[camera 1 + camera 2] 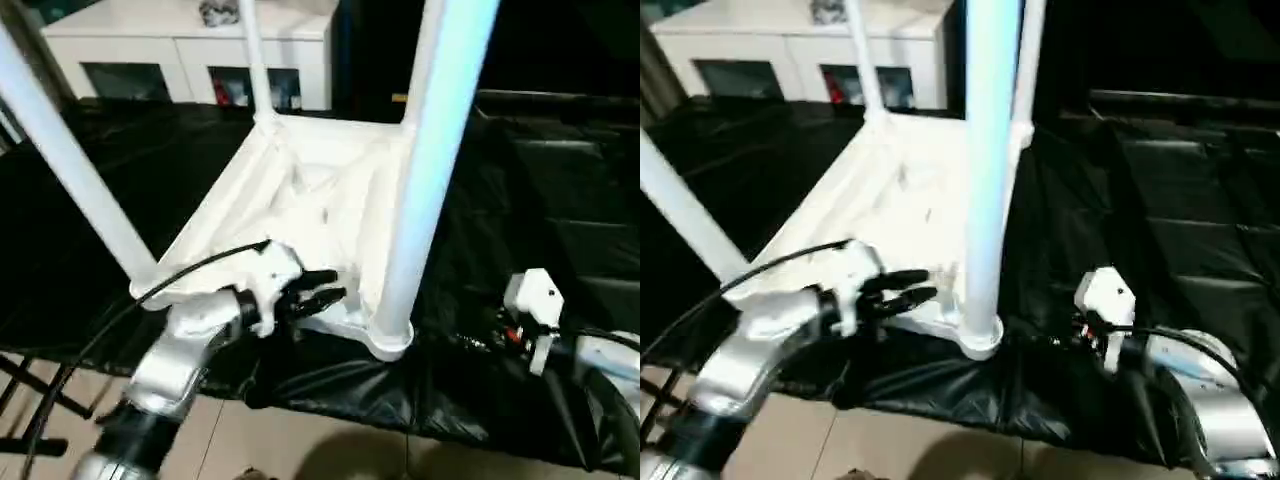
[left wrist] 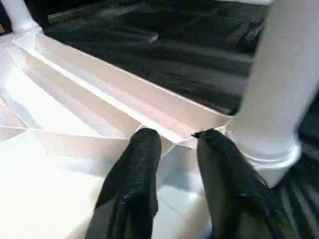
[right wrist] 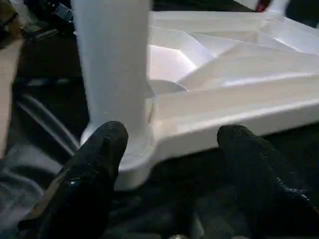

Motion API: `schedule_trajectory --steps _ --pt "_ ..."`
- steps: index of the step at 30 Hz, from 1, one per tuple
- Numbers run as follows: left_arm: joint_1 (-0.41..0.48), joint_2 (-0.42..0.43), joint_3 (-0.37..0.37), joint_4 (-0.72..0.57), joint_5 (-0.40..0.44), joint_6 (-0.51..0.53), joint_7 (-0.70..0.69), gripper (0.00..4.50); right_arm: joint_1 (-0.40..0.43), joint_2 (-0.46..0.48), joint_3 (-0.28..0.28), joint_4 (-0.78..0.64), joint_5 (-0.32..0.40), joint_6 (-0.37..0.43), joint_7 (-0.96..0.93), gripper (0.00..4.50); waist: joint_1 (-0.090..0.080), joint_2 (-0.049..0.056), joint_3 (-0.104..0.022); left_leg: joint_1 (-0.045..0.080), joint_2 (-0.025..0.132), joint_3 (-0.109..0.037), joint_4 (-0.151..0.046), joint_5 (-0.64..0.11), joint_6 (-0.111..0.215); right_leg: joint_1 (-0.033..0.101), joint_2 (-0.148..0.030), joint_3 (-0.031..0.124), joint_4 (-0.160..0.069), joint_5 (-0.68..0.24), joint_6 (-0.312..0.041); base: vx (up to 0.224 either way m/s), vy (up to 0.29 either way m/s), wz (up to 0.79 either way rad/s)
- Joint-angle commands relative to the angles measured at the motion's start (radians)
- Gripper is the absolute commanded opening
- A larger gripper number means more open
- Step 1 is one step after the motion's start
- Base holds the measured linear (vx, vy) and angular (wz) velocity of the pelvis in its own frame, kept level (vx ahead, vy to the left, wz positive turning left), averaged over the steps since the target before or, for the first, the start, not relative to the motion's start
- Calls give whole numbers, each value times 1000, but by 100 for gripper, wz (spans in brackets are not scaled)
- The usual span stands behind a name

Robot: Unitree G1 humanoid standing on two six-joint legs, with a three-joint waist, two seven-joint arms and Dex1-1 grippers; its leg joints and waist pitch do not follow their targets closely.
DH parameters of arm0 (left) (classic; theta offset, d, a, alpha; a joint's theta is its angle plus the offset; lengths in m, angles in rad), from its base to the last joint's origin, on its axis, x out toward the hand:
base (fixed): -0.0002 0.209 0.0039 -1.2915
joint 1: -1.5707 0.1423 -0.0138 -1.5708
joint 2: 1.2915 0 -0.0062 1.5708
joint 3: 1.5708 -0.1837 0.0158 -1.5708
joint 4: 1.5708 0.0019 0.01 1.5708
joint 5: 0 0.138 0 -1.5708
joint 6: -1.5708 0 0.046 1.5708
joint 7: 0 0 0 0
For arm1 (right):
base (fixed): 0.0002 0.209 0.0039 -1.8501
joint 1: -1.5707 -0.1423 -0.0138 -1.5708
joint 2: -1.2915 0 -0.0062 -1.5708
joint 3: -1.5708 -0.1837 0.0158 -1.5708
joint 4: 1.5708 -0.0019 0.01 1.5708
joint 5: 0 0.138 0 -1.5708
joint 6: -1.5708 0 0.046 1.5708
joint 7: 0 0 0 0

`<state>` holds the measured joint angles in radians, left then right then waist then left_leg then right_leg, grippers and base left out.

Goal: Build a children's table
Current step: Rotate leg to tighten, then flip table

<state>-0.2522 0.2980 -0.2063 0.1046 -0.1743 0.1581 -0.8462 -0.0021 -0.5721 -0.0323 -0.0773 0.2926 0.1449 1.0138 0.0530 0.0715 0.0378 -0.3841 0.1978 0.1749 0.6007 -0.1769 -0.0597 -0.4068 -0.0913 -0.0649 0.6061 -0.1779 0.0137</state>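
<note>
Left eye view: tabletop [image 1: 300, 200] upside down on black cloth [image 1: 540, 200], legs [image 1: 425, 170] stuck in corner sockets. Left claw [image 1: 325, 290] slightly spread over near rim, pinching nothing. Right claw [image 3: 172, 164] spread wide, empty, beside near leg. White cabinet [image 1: 190, 45] far behind.

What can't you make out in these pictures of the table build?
- Leg tops: the near leg runs off the eye views' top edge, the left leg off their left edge.
- Fourth leg: in the right eye view, its top is out of view.
- Cabinet contents: too blurred in the eye views.
</note>
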Motion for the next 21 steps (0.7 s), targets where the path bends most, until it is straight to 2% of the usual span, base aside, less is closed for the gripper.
schedule_trajectory --steps 1,2,3,4,7,8,10,11,12,13,17,18,19,20,21 --pt "33 21 34 -46 -34 27 -9 198 6 -15 0 -36 26 15 16 333 3 -18 -50 11 26 -10 -81 -343 60 41 -38 30 -95 -369 -168 0 0 0" --pt "62 31 48 -71 -53 41 -14 198 14 -20 0 -49 34 24 22 333 5 -15 -52 11 27 -11 -80 -337 57 43 -40 31 -90 -358 -173 0 0 0" --pt "108 46 72 -113 -87 62 -18 213 23 -26 1 -67 45 34 30 333 5 -16 -47 6 27 -11 -83 -341 59 43 -39 31 -93 -367 -169 0 0 0" --pt "115 48 77 -121 -93 66 -19 213 24 -26 3 -69 47 36 31 333 5 -15 -47 7 28 -12 -85 -348 58 44 -40 31 -93 -376 -166 0 0 0" --pt "226 89 141 -234 -179 134 -37 241 13 -4 42 -87 49 47 25 333 4 -16 -44 10 26 -12 -86 -381 47 36 -41 31 -97 -442 -149 0 0 0" --pt "226 89 141 -234 -179 134 -37 255 13 -4 42 -87 49 47 25 333 3 -14 -41 11 25 -12 -87 -391 47 33 -39 31 -102 -465 -141 0 0 0" --pt "258 105 173 -259 -184 140 -27 262 -14 33 76 -69 30 38 7 333 5 -16 -38 18 23 -12 -87 -419 36 24 -38 31 -110 -522 -121 0 0 0" --pt "264 106 185 -261 -183 139 -19 272 -28 49 87 -54 13 36 -11 333 4 -14 -36 17 23 -14 -87 -426 30 24 -39 30 -109 -536 -117 0 0 0" --pt "270 107 195 -263 -182 138 -12 290 -42 65 96 -40 -2 34 -28 333 3 -13 -33 17 22 -16 -88 -441 17 21 -40 29 -112 -571 -102 0 0 0" --pt "270 107 195 -263 -182 138 -12 290 -42 65 96 -40 -2 34 -28 333 3 -12 -32 24 20 -18 -89 -467 4 18 -40 28 -121 -622 -71 0 0 0" --pt "300 106 244 -282 -184 129 35 324 -90 126 120 17 -49 30 -107 333 5 -10 -31 27 20 -22 -94 -490 -4 15 -38 28 -124 -620 -60 0 0 0" --pt "326 100 280 -303 -190 119 73 342 -111 157 129 43 -66 19 -145 333 -4 -11 -32 15 18 -28 -97 -497 -13 24 -41 22 -117 -603 -71 0 0 0" --pt "339 94 299 -314 -191 111 95 342 -118 167 129 51 -70 17 -161 333 -7 -9 -30 12 19 -30 -102 -502 -15 26 -42 21 -119 -606 -67 0 0 0" --pt "388 66 356 -356 -192 80 159 342 -138 190 120 82 -85 14 -214 333 -14 -8 -30 12 20 -32 -102 -522 -20 25 -42 18 -119 -602 -67 0 0 0" --pt "388 66 356 -356 -192 80 159 357 -138 190 120 82 -85 14 -214 333 -20 -7 -29 16 19 -32 -102 -542 -19 23 -41 17 -125 -614 -61 0 0 0"
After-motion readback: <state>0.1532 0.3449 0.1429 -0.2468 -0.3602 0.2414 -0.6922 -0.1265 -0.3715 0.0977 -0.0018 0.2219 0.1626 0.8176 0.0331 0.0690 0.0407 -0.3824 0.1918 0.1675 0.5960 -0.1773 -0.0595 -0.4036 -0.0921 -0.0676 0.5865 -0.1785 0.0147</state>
